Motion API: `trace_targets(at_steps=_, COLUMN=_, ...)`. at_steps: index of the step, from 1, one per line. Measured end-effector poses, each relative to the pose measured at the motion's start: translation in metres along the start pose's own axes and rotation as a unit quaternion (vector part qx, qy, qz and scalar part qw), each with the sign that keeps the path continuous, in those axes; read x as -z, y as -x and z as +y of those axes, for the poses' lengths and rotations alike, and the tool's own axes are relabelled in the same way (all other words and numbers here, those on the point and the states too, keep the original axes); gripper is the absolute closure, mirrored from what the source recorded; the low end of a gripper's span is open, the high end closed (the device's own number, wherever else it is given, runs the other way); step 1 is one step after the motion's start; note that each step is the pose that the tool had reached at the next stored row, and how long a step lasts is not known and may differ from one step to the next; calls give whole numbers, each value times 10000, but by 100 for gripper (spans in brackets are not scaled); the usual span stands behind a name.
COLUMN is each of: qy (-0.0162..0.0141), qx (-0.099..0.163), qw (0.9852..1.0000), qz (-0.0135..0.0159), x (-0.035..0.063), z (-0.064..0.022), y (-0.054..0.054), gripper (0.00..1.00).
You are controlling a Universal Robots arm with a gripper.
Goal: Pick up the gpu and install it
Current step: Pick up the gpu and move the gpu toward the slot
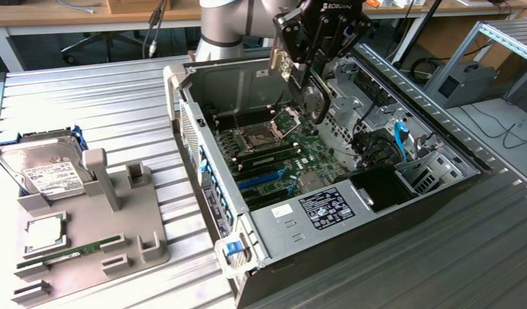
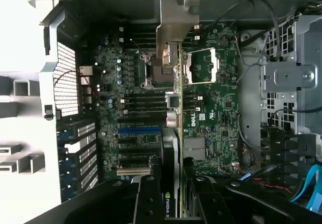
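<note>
Gpu (image 1: 314,100) held in the claw (image 1: 305,67) above the open computer case (image 1: 281,222)
The claw is clenched on the gpu, which hangs upright over the motherboard (image 1: 276,158); the wrist view sees the card edge-on (image 2: 177,98), its silver bracket (image 2: 176,22) nearest the case's end wall. Well apart on the bench (image 1: 100,96), at the exterior view's left, a grey holder (image 1: 100,225) carries a hard drive (image 1: 44,170) and a RAM stick (image 1: 70,251)
</note>
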State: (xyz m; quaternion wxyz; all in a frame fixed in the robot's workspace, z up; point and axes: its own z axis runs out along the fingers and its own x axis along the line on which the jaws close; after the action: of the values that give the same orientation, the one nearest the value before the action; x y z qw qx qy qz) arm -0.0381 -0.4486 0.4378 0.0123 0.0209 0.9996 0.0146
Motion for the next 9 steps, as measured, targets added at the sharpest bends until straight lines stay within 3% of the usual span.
trace_targets(at_steps=9, qy=0, qx=0, qw=10000, qz=0, x=-6, z=16, y=246, gripper=73)
